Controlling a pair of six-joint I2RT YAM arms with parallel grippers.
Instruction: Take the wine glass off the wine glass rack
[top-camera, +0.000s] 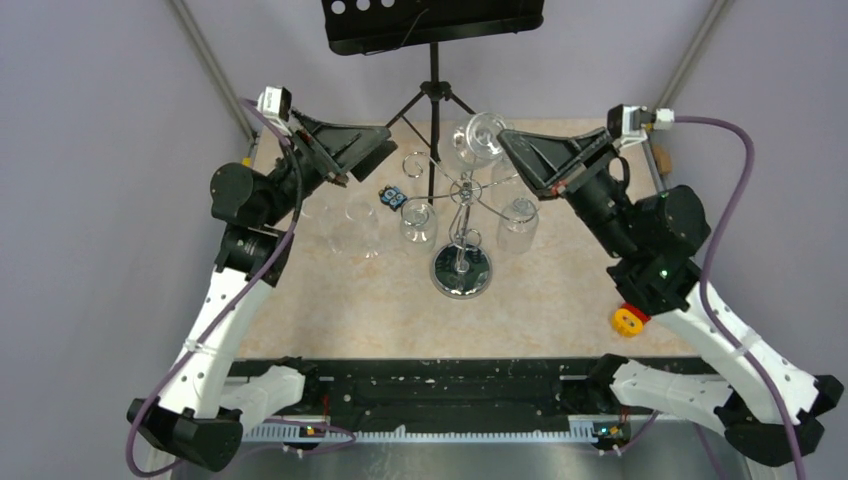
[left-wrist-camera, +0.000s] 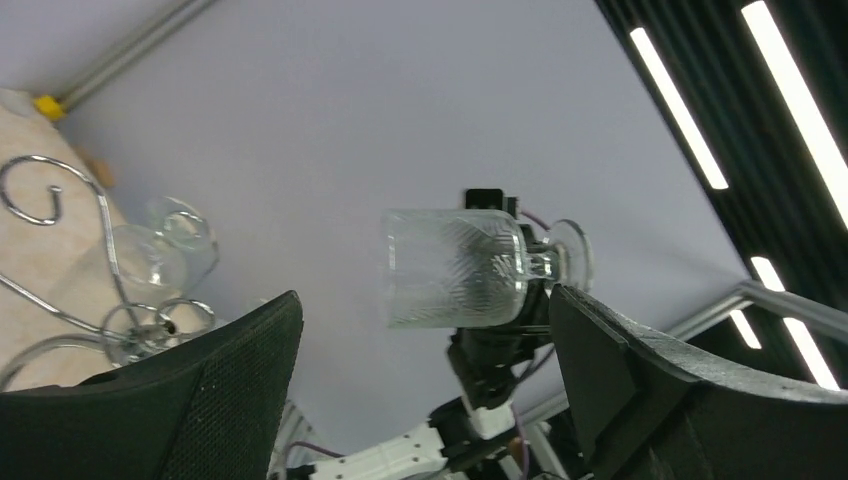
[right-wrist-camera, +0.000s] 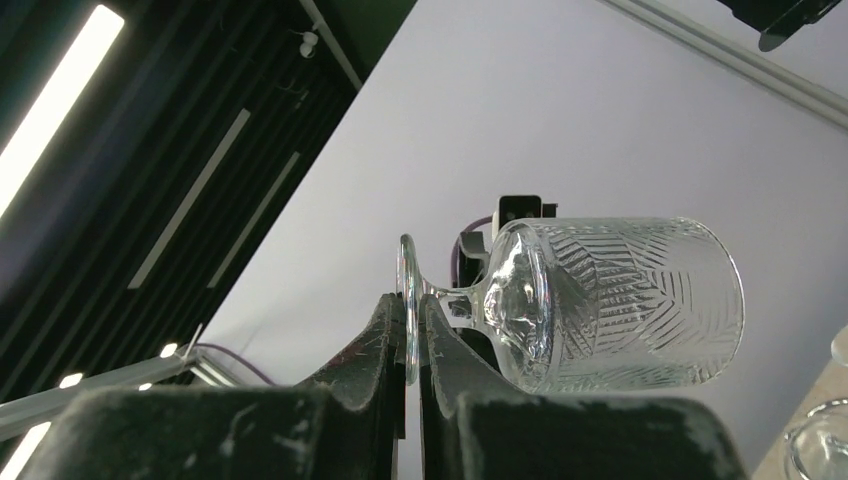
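Note:
The chrome wine glass rack (top-camera: 461, 272) stands mid-table on its round mirror base, and three glasses (top-camera: 418, 222) hang from its curled arms. My right gripper (top-camera: 507, 141) is shut on the round foot of a patterned wine glass (top-camera: 478, 138) and holds it sideways, raised, beside the top of the rack. In the right wrist view the foot sits edge-on between my fingers (right-wrist-camera: 412, 305), with the bowl (right-wrist-camera: 620, 300) off to the right. My left gripper (top-camera: 368, 150) is open and empty, raised left of the rack. Its wrist view shows the held glass (left-wrist-camera: 455, 268) and a rack hook (left-wrist-camera: 45, 190).
A black tripod music stand (top-camera: 432, 22) stands at the back behind the rack. A small blue and black object (top-camera: 391, 197) lies left of the rack. A clear glass (top-camera: 362, 226) is further left. An orange and yellow object (top-camera: 628, 320) lies by the right arm.

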